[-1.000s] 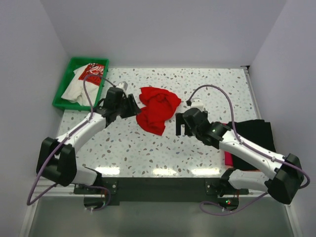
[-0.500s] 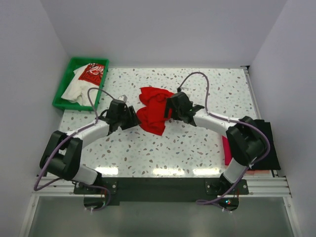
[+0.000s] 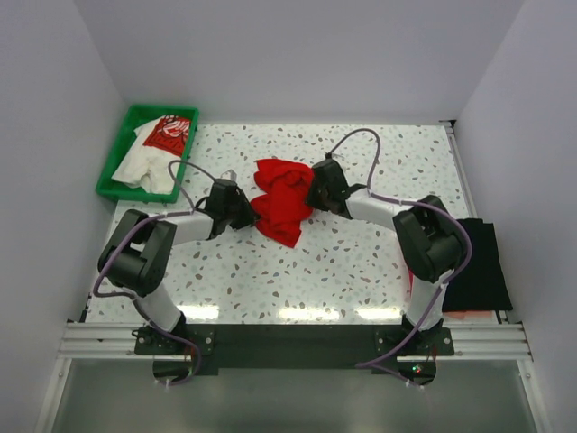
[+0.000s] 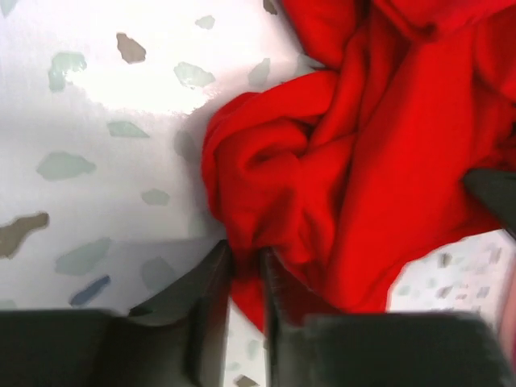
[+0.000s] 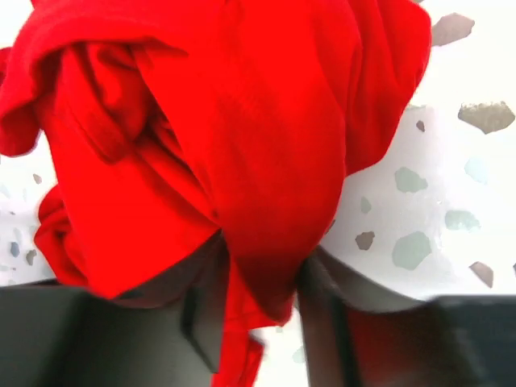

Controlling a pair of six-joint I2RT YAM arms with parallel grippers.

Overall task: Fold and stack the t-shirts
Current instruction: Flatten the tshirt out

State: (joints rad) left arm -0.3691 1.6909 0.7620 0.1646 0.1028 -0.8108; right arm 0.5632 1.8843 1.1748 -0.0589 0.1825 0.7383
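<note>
A crumpled bright red t-shirt [image 3: 284,203] lies mid-table. My left gripper [image 3: 245,212] is at its left edge. In the left wrist view the gripper [image 4: 246,262] is shut on a fold of the red cloth [image 4: 363,161]. My right gripper [image 3: 314,191] is at the shirt's right edge. The right wrist view shows that gripper [image 5: 262,274] shut on a hanging fold of the same shirt [image 5: 242,121]. A white t-shirt with a red print [image 3: 153,149] lies in the tray. A folded black t-shirt [image 3: 478,262] rests on a magenta one [image 3: 412,281] at the right.
The green plastic tray [image 3: 110,167] stands at the back left corner. White walls close in the table at the left, back and right. Purple cables loop above both arms.
Both arms have swung in to the red t-shirt from either side. Their jaws, open before, have closed on its left and right edges.
</note>
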